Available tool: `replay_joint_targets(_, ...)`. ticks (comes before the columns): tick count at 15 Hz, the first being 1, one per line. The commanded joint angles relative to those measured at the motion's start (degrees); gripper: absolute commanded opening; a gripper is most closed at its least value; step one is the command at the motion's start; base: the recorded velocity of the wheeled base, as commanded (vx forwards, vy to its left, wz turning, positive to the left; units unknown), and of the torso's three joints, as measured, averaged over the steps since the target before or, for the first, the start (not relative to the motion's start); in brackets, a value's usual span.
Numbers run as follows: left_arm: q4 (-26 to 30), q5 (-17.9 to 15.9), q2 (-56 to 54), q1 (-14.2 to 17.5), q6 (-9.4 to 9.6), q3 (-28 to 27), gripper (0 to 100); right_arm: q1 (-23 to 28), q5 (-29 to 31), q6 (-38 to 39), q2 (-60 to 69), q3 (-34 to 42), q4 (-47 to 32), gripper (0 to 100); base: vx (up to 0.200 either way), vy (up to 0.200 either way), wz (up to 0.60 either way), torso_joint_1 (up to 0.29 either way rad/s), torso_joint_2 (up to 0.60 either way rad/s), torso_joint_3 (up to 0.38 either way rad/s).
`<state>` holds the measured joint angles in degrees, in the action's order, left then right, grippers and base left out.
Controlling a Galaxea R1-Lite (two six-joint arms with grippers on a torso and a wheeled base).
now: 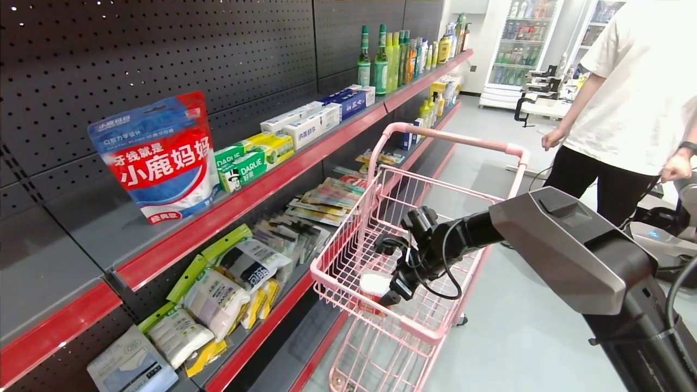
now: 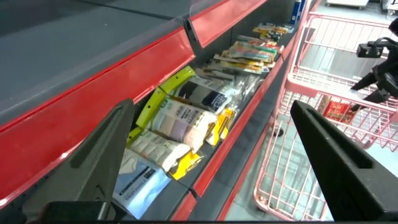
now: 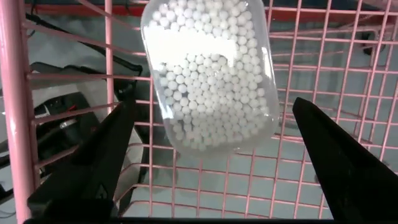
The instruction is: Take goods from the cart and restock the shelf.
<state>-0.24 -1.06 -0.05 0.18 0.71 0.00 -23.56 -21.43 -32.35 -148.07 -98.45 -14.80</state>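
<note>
A pink wire cart [image 1: 446, 139] stands beside the shelf. Inside it sits a jar of small white beads [image 3: 211, 74], showing as a white top with a red label [image 1: 374, 286] in the head view. My right gripper [image 1: 389, 288] is down inside the cart, open, and its fingers [image 3: 93, 168] stand wide on either side of the jar without touching it. My left gripper [image 2: 211, 162] hangs open and holds nothing in front of the lower shelf; its fingers [image 2: 106, 155] frame the packets there. From there the cart [image 2: 298, 81] and the red-labelled jar [image 2: 339, 109] lie off to one side.
On the red-edged upper shelf [image 1: 256, 196] are a big blue-and-red bag [image 1: 163, 152], toothpaste boxes [image 1: 253, 158] and green bottles [image 1: 375, 60] farther along. Bare shelf lies in front of the bag. The lower shelf holds several packets [image 1: 228, 288].
</note>
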Motion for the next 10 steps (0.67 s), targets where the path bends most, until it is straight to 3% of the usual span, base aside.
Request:
replay_joint_targets(1,0.0,0.0,0.0,-0.1,0.00,0.0,100,-0.4,0.1,0.0,-1.0,-1.4,0.0,100,0.000,0.000,0.00,0.000,0.00,0.000)
replay_joint_targets(10,0.0,0.0,0.0,-0.1,0.00,0.0,100,-0.9,0.2,1.1,-5.7,-7.4,-0.1,100,0.000,0.000,0.00,0.000,0.00,0.000)
